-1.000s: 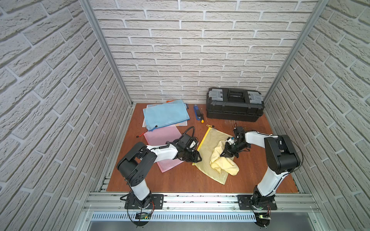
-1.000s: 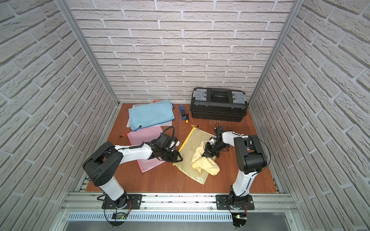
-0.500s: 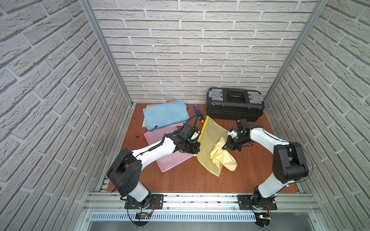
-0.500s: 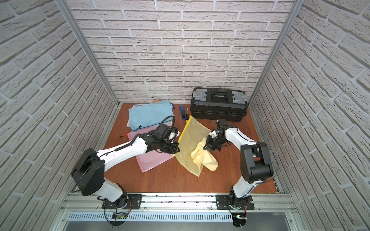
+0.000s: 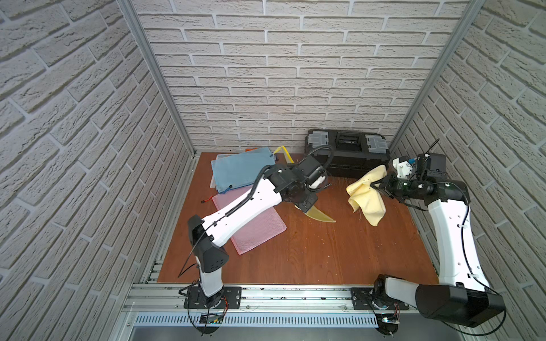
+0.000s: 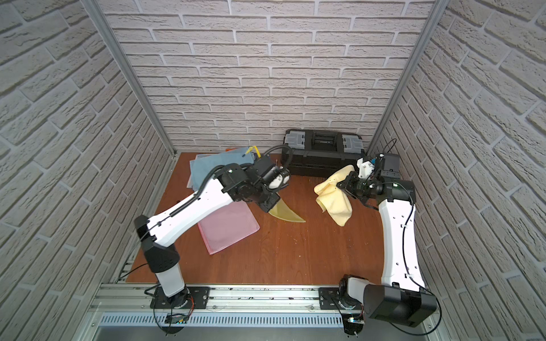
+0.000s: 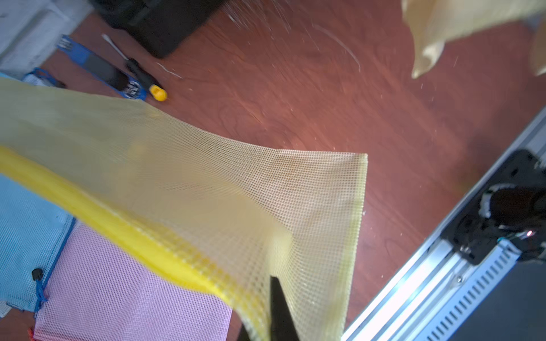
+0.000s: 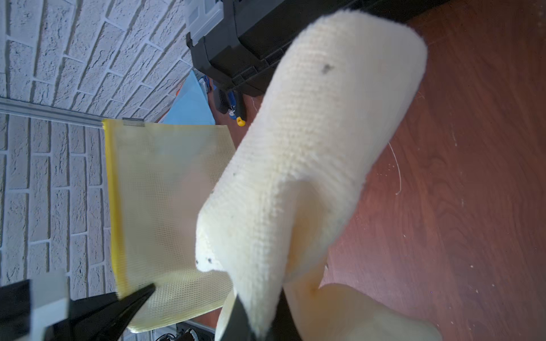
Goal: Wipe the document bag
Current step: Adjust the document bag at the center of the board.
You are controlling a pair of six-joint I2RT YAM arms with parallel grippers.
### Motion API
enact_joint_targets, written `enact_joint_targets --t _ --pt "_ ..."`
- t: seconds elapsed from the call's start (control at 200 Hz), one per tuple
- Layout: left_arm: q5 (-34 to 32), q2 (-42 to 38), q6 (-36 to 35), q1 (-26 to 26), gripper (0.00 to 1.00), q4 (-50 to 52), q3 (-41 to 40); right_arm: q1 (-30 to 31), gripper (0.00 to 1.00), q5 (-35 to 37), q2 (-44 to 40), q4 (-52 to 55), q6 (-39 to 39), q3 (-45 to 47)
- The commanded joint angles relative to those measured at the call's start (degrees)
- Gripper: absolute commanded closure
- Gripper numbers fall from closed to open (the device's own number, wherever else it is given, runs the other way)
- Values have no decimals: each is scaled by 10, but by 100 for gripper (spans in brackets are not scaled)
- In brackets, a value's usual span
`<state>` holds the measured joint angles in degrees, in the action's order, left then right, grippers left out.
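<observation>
yellow mesh document bag point(image 7: 236, 192), bright yellow zip edge, is up in the air and curved, 1 corner pointing down; pale yellow cloth point(image 5: 367, 196) hangs bunched, well apart from it

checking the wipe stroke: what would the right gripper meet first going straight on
Probably the yellow bag that the left gripper holds up, with the cloth in the right gripper touching first; depth unclear.

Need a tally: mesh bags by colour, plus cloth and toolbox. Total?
yellow bag: 1
pink bag: 1
blue bag: 1
cloth: 1
toolbox: 1
Total: 5
Not counted: pale sheet under the blue bag, kind unclear.
</observation>
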<state>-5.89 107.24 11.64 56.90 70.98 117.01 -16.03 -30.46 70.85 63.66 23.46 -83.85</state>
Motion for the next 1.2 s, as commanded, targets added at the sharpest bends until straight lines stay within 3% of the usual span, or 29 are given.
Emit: enact_joint_targets --t 0.0,0.21,0.52,0.64,0.76,0.88,0.99,1.115,1.195 --pt "-59 71 -69 18 100 115 25 -16 98 -9 -9 34 -18 -17" --pt "-112 52 -84 20 100 99 -4 -20 98 -18 -25 21 -9 13" --pt "-282 34 -96 21 100 197 2 -22 98 -2 -34 11 -10 28" --pt "-299 8 -80 -11 100 165 -13 -22 98 -22 -34 -2 -11 45" --pt "-300 -27 -56 -36 100 89 -12 -19 98 -95 -38 -33 7 91" --pt "-278 -40 -66 -52 100 40 6 37 98 -89 -57 -53 25 145" --pt "-278 -12 -75 -56 100 41 61 132 98 -80 -76 -113 75 215" --pt "-257 10 -100 -39 100 44 99 248 98 -70 -60 -295 190 323" --pt "-220 -2 -117 -23 100 28 85 272 98 -69 -17 -446 263 375"
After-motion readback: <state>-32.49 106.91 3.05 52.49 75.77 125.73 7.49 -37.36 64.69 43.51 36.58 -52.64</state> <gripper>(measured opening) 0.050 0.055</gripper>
